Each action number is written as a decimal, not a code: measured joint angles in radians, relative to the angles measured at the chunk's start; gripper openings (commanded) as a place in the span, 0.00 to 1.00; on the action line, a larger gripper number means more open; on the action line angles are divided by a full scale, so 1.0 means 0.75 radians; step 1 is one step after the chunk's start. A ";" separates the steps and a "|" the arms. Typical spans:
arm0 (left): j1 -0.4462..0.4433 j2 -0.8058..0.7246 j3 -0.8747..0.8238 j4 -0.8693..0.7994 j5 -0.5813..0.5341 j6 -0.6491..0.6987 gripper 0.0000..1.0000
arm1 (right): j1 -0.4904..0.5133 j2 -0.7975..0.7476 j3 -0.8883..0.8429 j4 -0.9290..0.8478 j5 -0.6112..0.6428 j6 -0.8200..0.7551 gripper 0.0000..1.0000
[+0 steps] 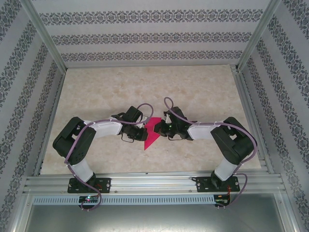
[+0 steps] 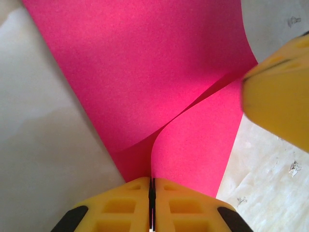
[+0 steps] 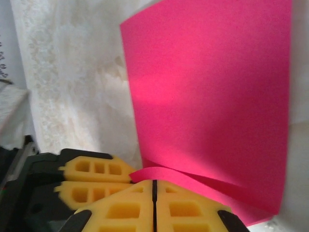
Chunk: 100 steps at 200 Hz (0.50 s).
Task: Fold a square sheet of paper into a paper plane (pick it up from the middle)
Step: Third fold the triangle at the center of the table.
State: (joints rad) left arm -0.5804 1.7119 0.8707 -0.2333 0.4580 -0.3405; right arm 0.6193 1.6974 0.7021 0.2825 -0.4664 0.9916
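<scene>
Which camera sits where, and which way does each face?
Top external: above and behind, looking down at the table; left arm and right arm show.
Left wrist: on that arm, looking along the nearly shut left hand at the pink sheet.
Right wrist: on that arm, looking along the shut right hand at the same sheet.
All three share the sheet.

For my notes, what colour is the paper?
The paper is plain magenta-pink, clearest in the left wrist view.

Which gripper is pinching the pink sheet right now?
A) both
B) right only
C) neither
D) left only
A: the left gripper is nearly shut on the square sheet of paper, which runs into its nearly closed fingertips in its wrist view, and the right gripper is shut on it in its own.
</scene>
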 measured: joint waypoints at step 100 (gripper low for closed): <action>0.000 -0.163 0.018 -0.135 -0.082 -0.020 0.31 | 0.001 0.052 -0.047 0.028 0.032 0.003 0.06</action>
State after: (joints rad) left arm -0.5804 1.5894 0.8841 -0.3347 0.3965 -0.3553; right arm 0.6201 1.7367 0.6670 0.3038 -0.4427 0.9936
